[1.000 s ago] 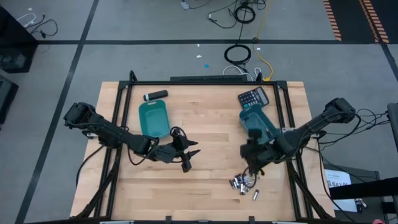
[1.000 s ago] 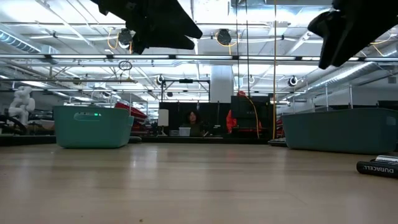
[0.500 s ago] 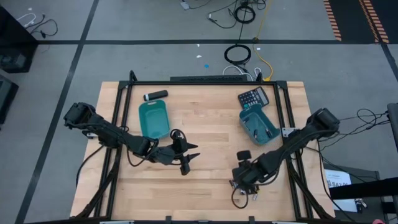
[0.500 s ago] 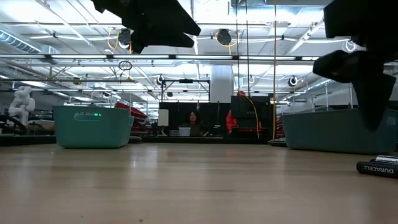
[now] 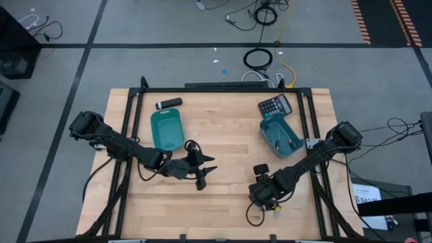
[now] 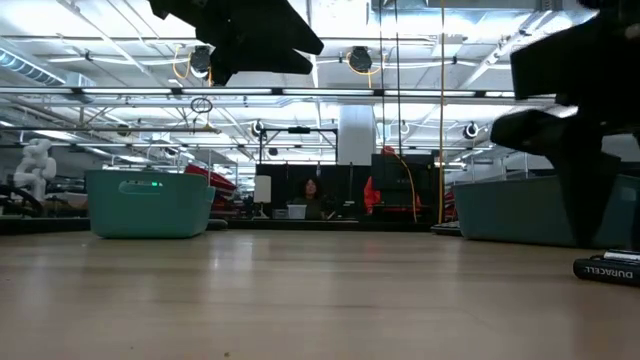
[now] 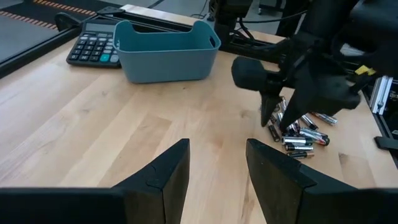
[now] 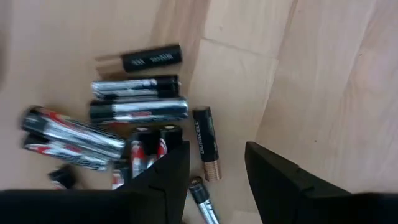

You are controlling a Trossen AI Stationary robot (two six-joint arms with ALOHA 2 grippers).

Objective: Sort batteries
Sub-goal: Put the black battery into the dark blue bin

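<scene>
The batteries lie in a loose pile on the table near its near right corner. The left wrist view shows the pile too, and one cell lies in the low view. From above the pile is mostly hidden under the arm, with one cell showing. My right gripper is open and points down at the pile's edge; it also shows from above. My left gripper is open and hangs above the table's middle, away from the cells. My right gripper comes at the battery pile from above, fingers pointing down, one finger over the cells at the pile's edge and the other over bare wood. I cannot tell whether either fingertip touches a cell.
A teal bin stands left of centre, and a second teal bin on the right has a few cells in it. The calculator lies behind the right bin. A black cylinder with a white tip lies at the far left.
My right gripper has moved from beside the right teal bin toward the table's near edge and has come down over the battery pile, covering most of it in the high view. The left arm has kept still.
</scene>
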